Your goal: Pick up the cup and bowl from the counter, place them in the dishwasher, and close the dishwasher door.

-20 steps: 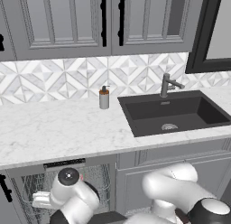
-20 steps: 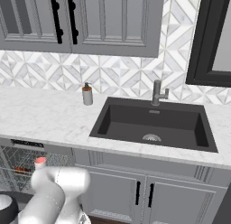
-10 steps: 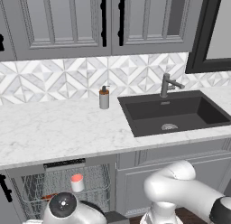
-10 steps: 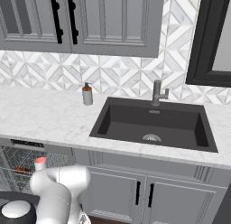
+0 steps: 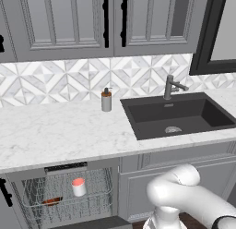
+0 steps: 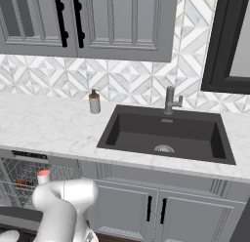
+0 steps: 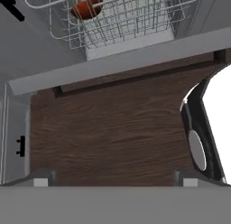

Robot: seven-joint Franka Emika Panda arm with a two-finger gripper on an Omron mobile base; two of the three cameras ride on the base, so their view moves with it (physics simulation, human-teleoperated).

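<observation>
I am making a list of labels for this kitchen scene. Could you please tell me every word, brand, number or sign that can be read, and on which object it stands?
None: no readable text appears in any view.
Soap dispenser: plain, no label.
Dishwasher control strip: dark vent marks only, no letters or numbers.
Cup and bowl in the rack: unmarked.

Grey cabinets (image 5: 69, 20), patterned backsplash (image 5: 69, 82)

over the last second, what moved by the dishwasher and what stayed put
The arm swung down from in front of the rack, uncovering the cup and bowl inside it. In the hand view the gripper now points at the wood floor below the open dishwasher. Soap dispenser and sink unchanged.
</observation>
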